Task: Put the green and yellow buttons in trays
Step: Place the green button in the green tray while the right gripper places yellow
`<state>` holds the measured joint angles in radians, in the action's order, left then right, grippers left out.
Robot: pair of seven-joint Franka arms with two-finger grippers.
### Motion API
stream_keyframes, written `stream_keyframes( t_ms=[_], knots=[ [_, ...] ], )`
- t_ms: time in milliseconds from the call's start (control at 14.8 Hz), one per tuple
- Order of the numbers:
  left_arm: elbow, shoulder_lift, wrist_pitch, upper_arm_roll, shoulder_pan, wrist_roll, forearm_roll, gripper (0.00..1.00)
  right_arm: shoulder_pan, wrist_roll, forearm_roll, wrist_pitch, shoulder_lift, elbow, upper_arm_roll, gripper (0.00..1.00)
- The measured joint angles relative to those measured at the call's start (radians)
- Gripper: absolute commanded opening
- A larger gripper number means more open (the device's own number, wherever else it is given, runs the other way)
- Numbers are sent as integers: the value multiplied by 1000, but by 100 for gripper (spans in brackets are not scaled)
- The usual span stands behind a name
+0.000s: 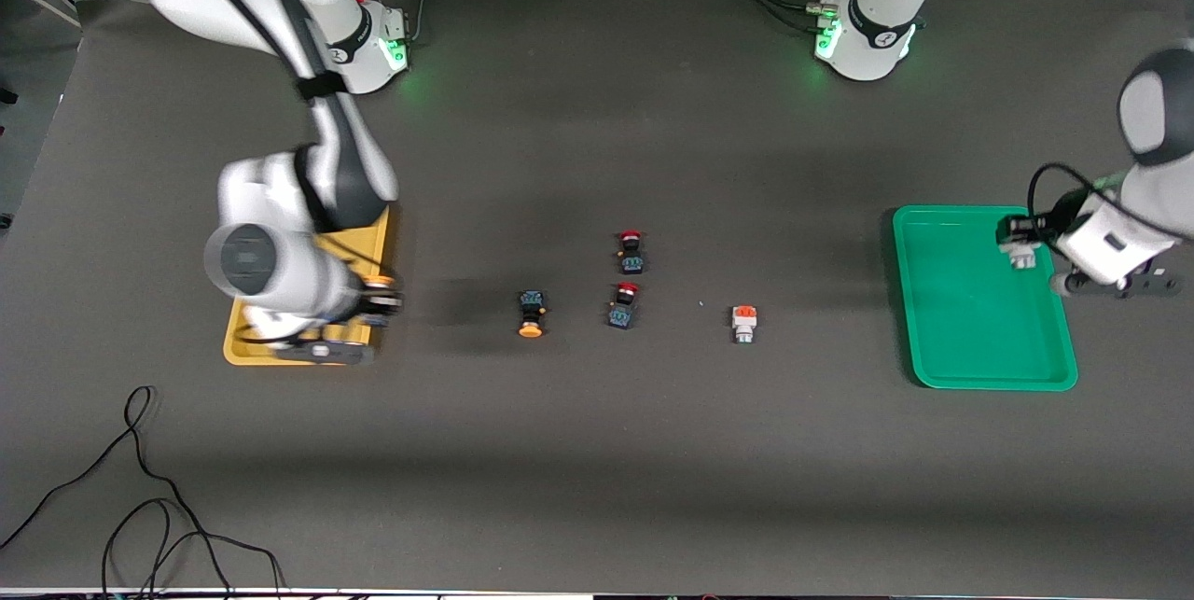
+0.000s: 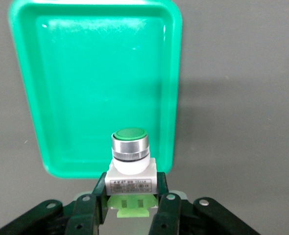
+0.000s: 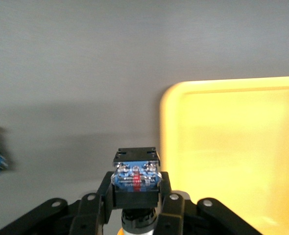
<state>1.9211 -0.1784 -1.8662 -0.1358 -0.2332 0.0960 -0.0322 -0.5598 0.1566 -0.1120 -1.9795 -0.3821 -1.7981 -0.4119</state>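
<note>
Left claw (image 2: 132,203) pinching green button (image 2: 130,155) over green tray's (image 1: 989,376) inside; release drops it into tray. Right claw (image 3: 135,205) pinching yellow button (image 3: 135,175) at yellow tray's (image 3: 232,156) 3 o'clock edge, same hazard.

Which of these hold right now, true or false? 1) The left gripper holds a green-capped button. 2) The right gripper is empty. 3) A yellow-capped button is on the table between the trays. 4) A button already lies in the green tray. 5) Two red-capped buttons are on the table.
1) True: the left gripper is shut on the green-capped button, over the green tray.
2) False: the right gripper is shut on a dark-bodied button, at the yellow tray edge.
3) True: the yellow-capped button lies there.
4) False: the green tray's floor shows bare.
5) True: the red-capped buttons lie mid-table, one nearer the front camera, beside a white-bodied orange-capped button.
</note>
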Motion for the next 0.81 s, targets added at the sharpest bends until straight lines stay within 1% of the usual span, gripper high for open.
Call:
stream_keyframes(
  t_ms=[68, 136, 203, 271, 407, 475, 542, 610, 678, 746, 814],
  knots=[
    [10, -43, -49, -1, -2, 1, -10, 0, 4, -54, 0, 2, 11, -22, -33, 0],
    [21, -85, -101, -3, -3, 1, -22, 0, 8, -87, -1, -9, 14, -53, -52, 0],
    [30, -125, -152, -5, -4, 1, -28, 0, 9, -103, -1, -49, 12, -95, -58, 0],
    [38, -162, -199, -6, -6, 1, -32, 0, 7, -107, -1, -119, 9, -151, -57, 0],
    [43, -227, -275, -5, -12, 1, -39, 0, -3, -112, -1, -303, -3, -274, -52, 0],
    [44, -252, -303, -5, -15, 1, -43, 15, -7, -112, -1, -380, -14, -324, -50, 0],
    [44, -272, -328, -5, -19, 1, -48, 31, -9, -113, -1, -433, -26, -358, -49, 5],
    [44, -289, -349, -4, -24, 0, -54, 48, -10, -113, -1, -460, -35, -376, -48, 52],
    [44, -304, -365, -4, -28, 0, -58, 73, -10, -113, -1, -468, -41, -380, -48, 91],
    [43, -313, -375, -4, -31, 0, -59, 97, -10, -114, -1, -471, -41, -380, -48, 92],
    [43, -318, -382, -4, -33, 0, -59, 99, -10, -114, -1, -469, -37, -377, -48, 100]
  ],
)
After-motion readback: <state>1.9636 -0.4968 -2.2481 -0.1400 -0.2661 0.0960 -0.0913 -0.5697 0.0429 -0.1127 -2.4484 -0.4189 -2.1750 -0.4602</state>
